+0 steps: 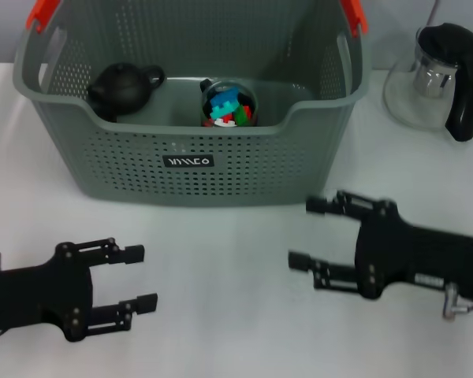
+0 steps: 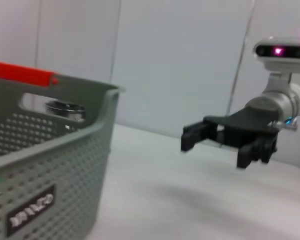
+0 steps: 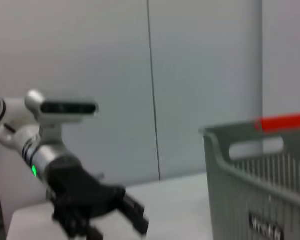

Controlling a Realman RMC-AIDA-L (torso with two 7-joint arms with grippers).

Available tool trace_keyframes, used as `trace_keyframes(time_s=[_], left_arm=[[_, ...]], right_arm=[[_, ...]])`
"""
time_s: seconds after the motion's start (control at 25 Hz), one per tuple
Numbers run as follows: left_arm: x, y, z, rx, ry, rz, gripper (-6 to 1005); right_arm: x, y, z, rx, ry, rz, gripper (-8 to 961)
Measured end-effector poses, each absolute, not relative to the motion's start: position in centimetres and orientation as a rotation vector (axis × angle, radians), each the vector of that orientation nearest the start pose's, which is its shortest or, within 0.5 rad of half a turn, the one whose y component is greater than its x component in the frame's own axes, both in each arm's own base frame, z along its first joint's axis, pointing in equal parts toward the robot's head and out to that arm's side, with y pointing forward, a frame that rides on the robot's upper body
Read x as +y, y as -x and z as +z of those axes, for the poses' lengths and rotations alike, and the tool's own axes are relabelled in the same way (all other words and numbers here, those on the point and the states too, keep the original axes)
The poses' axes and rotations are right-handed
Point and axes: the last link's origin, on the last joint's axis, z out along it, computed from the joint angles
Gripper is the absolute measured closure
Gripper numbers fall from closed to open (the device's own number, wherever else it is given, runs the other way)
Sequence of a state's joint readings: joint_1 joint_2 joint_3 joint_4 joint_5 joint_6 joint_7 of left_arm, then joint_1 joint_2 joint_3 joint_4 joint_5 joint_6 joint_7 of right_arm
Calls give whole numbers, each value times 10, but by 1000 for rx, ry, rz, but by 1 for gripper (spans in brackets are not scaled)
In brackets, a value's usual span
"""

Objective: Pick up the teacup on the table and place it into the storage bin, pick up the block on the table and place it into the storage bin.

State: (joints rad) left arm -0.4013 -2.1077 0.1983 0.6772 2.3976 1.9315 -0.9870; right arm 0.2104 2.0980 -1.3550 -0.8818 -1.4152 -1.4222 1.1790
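Basket, grey-green, perforated: the storage bin (image 1: 181,150) stands on the white table (image 1: 236,276) at the far centre of the head view; orange handle ends at both upper corners; small black label (image 1: 189,161) with white letters on its near wall. Contents, left: dark rounded teapot-like vessel, taken as the teacup (image 1: 122,88), resting on the bin floor near the left wall; contents, centre: cluster of coloured blocks (image 1: 229,106) in blue, red and green, seemingly inside a round clear container, just beside the near wall's dip; the two items apart from each other. Right of the bin, on the table: glass pitcher (image 1: 437,79) with black handle and lid, near the bin's right wall but not touching it.

Left gripper (image 1: 134,278), black: low over the table in front of the bin's left half, fingers spread apart and holding nothing; seen also from the right wrist view (image 3: 135,220), near the table. Right gripper (image 1: 315,235), black: over the table in front of the bin's right corner, fingers parted, nothing between them; seen likewise in the left wrist view (image 2: 190,139), clear of the bin wall (image 2: 50,175).
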Motion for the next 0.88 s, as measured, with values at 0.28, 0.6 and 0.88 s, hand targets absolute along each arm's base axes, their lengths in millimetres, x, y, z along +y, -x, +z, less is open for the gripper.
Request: trace_keyframes(time_s=[0.28,0.6,0.88], left_arm=[[241,300,6,-342,2903,-761,309],[245,293,-3,-320,2940,-769,309],[246,293,-4,-331,2925,-771,309]], right_arm=[[267,-252,-56,340,2813,795,125],[271,-253,-62,279,2822,804,128],[272,-253,-67,264,2823,817,128]])
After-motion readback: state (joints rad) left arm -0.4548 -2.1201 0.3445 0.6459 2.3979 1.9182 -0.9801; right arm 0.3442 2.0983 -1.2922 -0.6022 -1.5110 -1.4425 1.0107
